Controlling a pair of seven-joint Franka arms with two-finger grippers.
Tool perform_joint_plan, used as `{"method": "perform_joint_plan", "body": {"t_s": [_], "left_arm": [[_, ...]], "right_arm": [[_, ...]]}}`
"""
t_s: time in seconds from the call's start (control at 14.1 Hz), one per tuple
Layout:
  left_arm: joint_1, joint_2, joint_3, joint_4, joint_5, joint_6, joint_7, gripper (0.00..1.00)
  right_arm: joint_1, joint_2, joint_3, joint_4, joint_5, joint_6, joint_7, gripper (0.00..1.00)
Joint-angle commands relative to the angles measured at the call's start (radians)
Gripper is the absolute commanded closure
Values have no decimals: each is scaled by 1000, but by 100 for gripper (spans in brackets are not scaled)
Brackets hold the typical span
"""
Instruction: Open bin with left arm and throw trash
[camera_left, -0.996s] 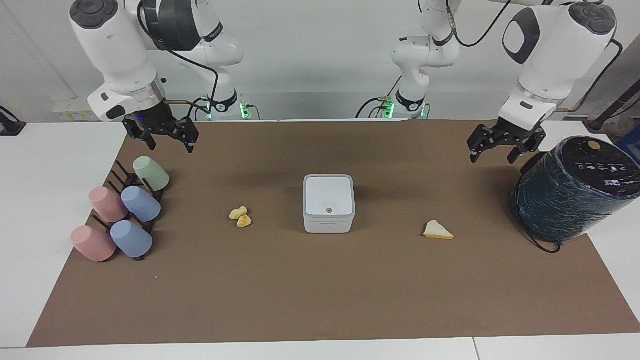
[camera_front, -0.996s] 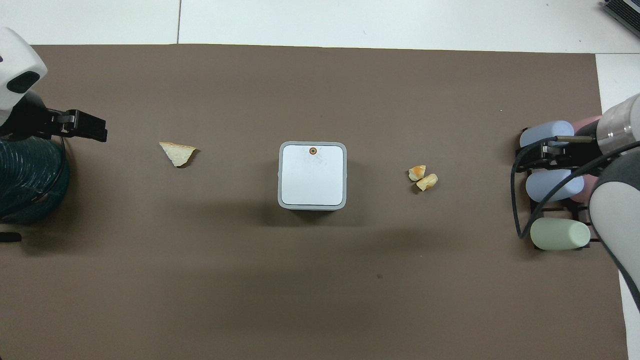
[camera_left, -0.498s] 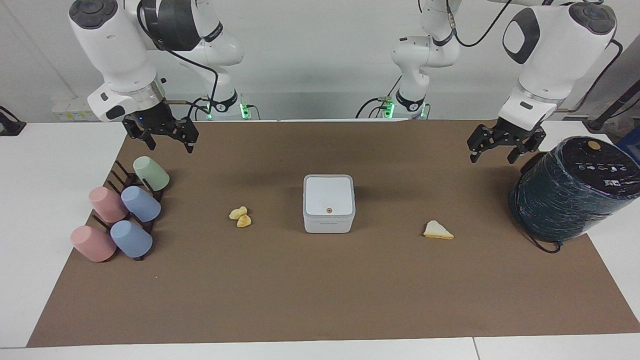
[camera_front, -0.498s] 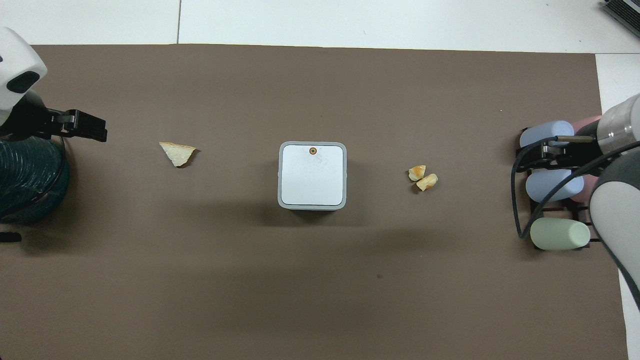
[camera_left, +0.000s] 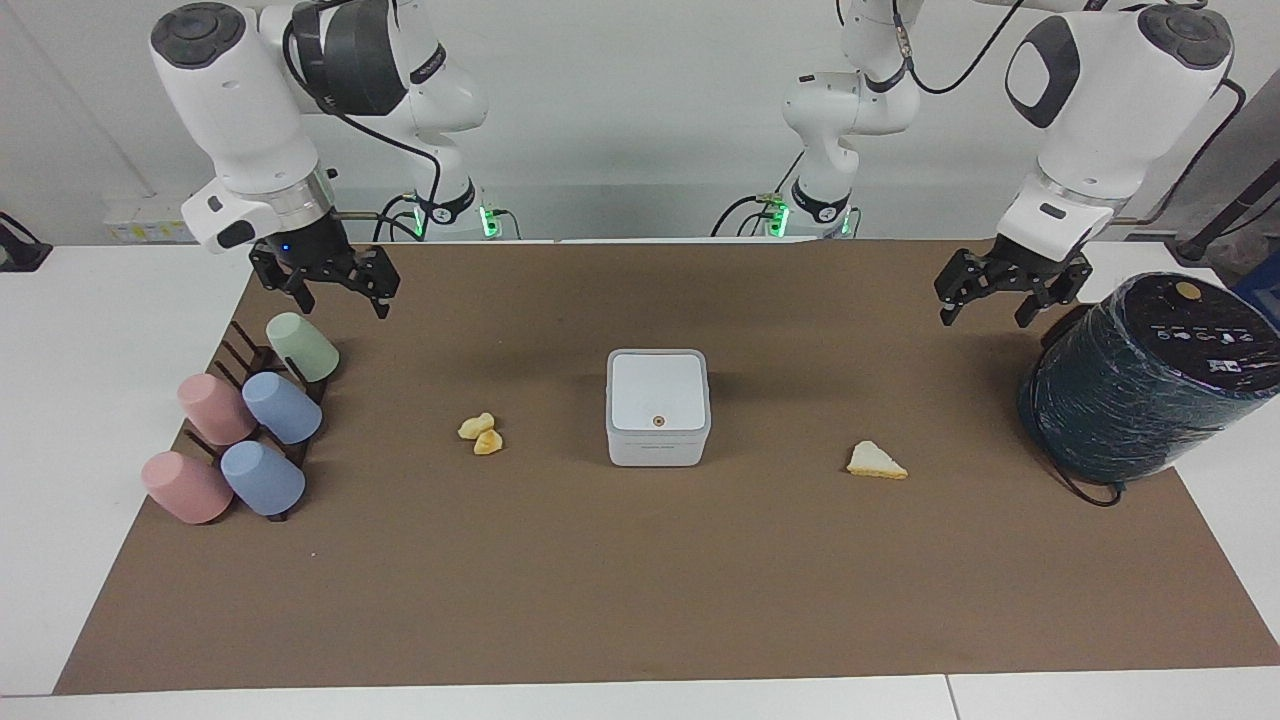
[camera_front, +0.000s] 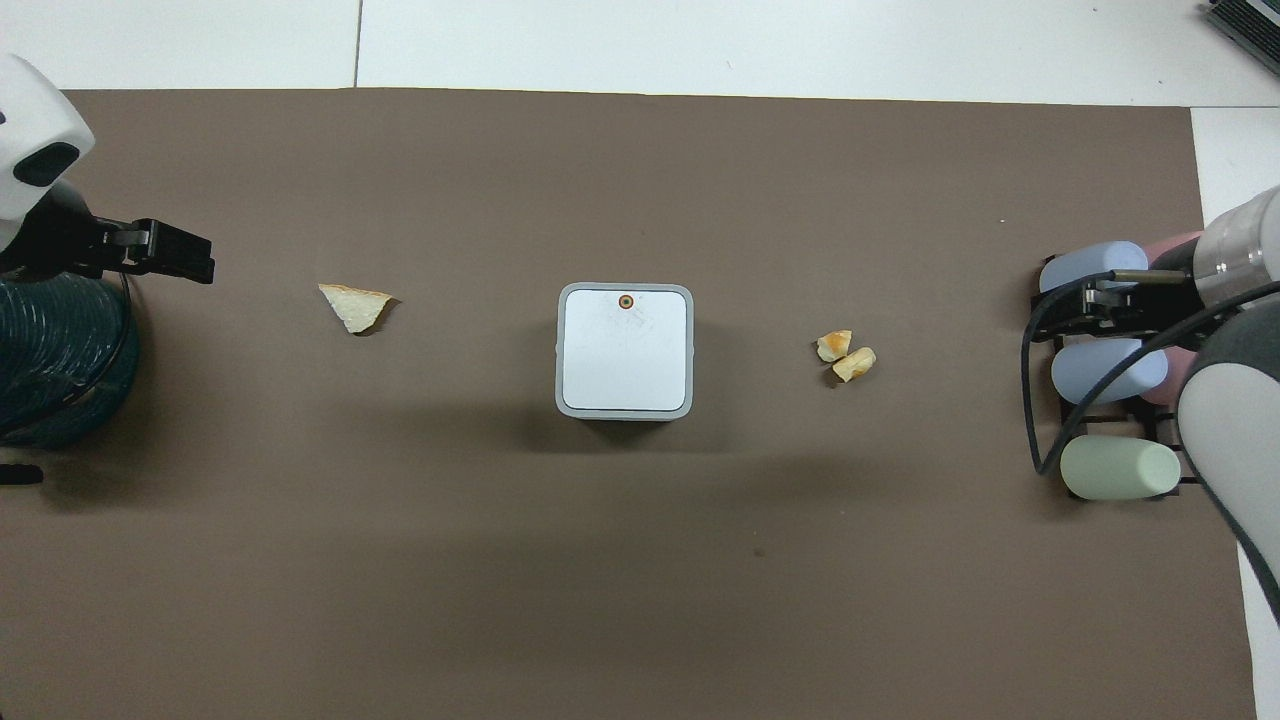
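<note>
The white square bin (camera_left: 658, 405) (camera_front: 625, 350) stands at the middle of the brown mat with its lid down and the orange dot on top. Trash lies on the mat on both sides of it: two pale-yellow nuggets (camera_left: 481, 433) (camera_front: 846, 356) toward the right arm's end, and a flat wedge (camera_left: 876, 461) (camera_front: 354, 304) toward the left arm's end. My left gripper (camera_left: 984, 315) (camera_front: 195, 257) hangs open and empty over the mat beside the dark cylinder. My right gripper (camera_left: 342, 298) (camera_front: 1075, 315) hangs open and empty above the cup rack.
Several pastel cups (camera_left: 250, 430) (camera_front: 1110, 370) lie on a dark rack at the right arm's end. A large dark wrapped cylinder (camera_left: 1150, 375) (camera_front: 55, 350) with a trailing black cable stands at the left arm's end. The brown mat (camera_left: 640, 580) covers most of the white table.
The right arm has shifted slightly toward the table's middle, its gripper a little lower. The left arm, bin and trash have not moved.
</note>
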Motion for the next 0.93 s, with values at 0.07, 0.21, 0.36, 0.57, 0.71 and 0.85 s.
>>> {"method": "perform_joint_plan", "body": {"t_s": [0.07,0.21,0.36,0.57,0.71,0.85], "left_arm": [[0,-29,0,-32,24,-1,4,0],[0,-29,-1,-32,24,-1,4,0],[0,-29,-1,-32,24,-1,4,0],[-1,-29,-1,-32,24,-1,4,0],[-1,-29,-1,-32,24,-1,4,0],[0,-29,-1,-32,24,-1,4,0]], "right_arm": [[0,-42,2,-143,20,163,-20,0],[2,-42,2,-184,20,219,-20,0],[3,-41,2,-238,18,257,-22,0],[15,-29,2,-319,18,375,-20,0],[52,-3,2,-357,18,469,-20,0],[72,63,2,-373,18,611,-22,0]]}}
